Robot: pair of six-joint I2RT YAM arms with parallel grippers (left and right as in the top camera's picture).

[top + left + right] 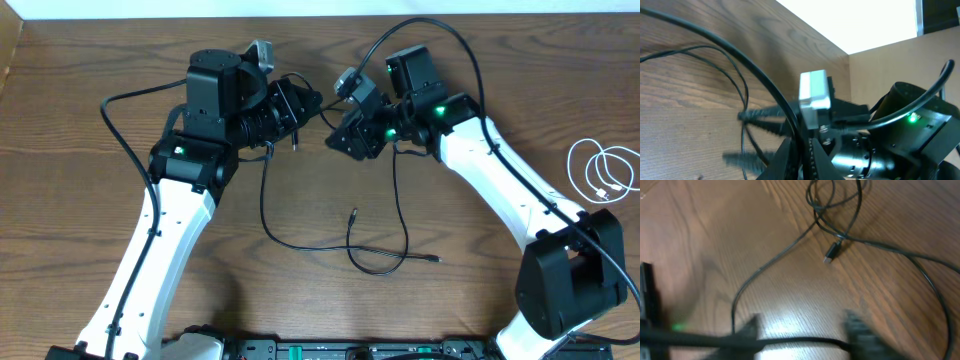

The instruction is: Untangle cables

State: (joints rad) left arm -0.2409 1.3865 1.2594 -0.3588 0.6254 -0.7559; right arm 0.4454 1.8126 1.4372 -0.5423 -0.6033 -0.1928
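Note:
The long black cable hangs from my left gripper and runs down into loose loops on the table. One plug lies mid-table and another lies lower right. In the left wrist view my left gripper is shut on the black cable. My right gripper is close to the right of the left one. In the right wrist view it is open, and a black strand crosses between its fingers. The black cable and a plug lie below. The white cable lies coiled at the far right, apart from the black one.
The wooden table has a raised wall along its back edge. Thicker black wires fixed to the arms loop beside both arms. The right arm's base stands at the lower right.

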